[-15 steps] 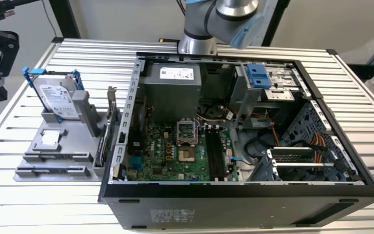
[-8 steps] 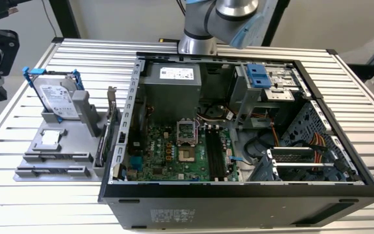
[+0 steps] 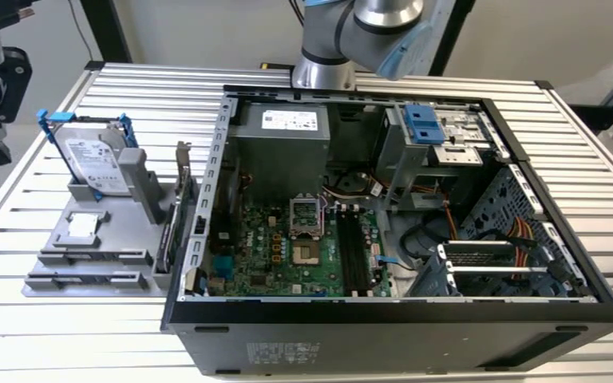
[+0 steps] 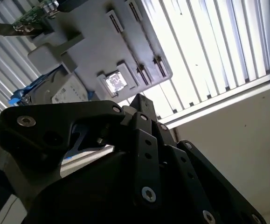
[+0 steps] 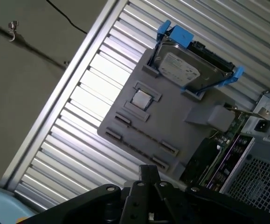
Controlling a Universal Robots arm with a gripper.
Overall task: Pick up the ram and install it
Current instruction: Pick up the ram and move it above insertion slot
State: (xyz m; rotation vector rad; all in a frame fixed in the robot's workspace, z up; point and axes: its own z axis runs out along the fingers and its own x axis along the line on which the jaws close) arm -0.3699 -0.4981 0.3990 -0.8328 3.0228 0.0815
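Ram (image 3: 85,279) seems edge-up in the gray holder (image 3: 57,267) at the case's (image 3: 392,327) nine o'clock; we'd centre the claw (image 4: 144,158), opening untellable, squarely above.

My tool (image 5: 148,177): matte black. Tabletop (image 3: 29,215): silver, ribbed in parallel slats. Holder tray (image 3: 115,239): plain grey. Hard drive (image 3: 92,159): silver, white label, blue frame. Motherboard (image 3: 274,255): green. Case (image 3: 392,343): black outside. Cables (image 3: 520,231): orange, yellow.
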